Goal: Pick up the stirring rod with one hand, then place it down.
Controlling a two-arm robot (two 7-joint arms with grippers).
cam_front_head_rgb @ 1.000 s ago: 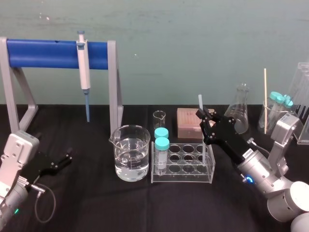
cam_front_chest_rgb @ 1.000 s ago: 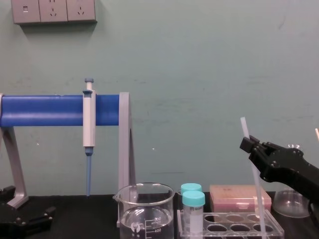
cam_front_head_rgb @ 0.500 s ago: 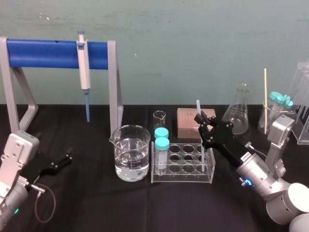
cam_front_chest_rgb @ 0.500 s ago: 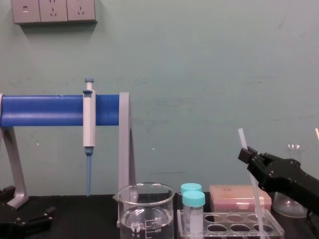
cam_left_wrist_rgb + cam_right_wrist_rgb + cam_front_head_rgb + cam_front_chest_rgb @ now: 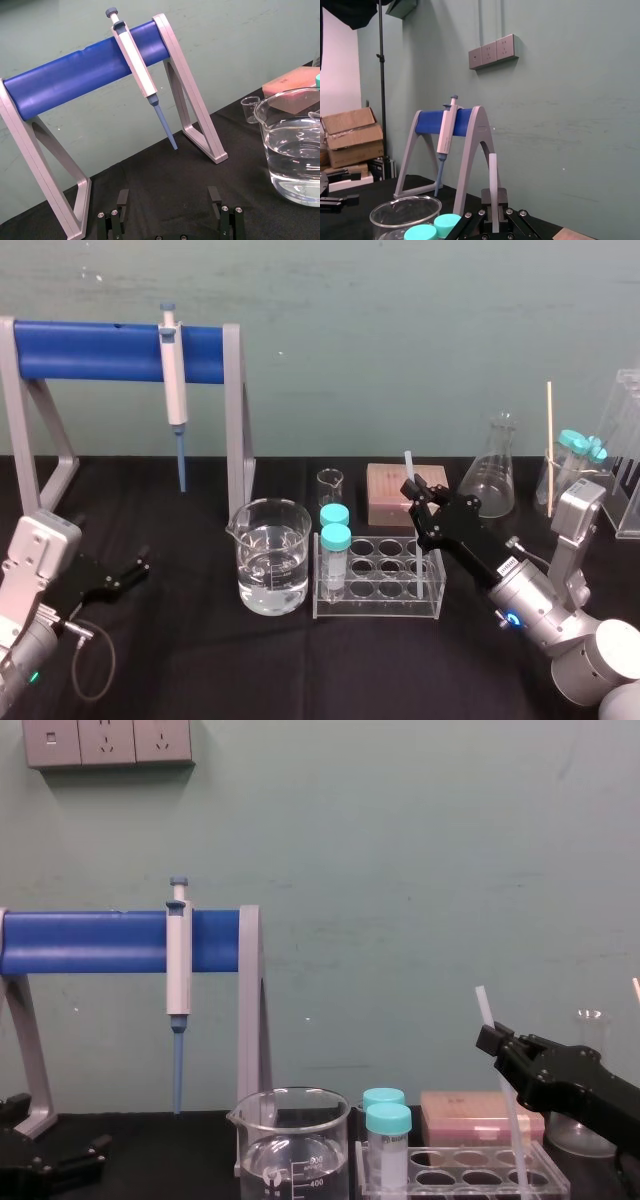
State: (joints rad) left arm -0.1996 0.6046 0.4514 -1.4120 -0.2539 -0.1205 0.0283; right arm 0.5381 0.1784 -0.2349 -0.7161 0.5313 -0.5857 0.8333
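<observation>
the right pincer [image 5: 415,490] pinches the stirring rod [image 5: 408,462] upright with its lower end in the test-tube rack [image 5: 375,605], so a skewed descent could snag a well and tip it; left pincer [image 5: 128,573] lies spread, parked.

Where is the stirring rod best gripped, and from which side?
Upper part of the stirring rod, from the robot's side, as the right gripper does: it stands almost upright, lower end inside the tube rack. Left gripper sits parked, open, at left.

The thin, translucent stirring rod [image 5: 408,466] stands nearly upright, right of centre. The black right gripper [image 5: 420,492] pinches it.
</observation>
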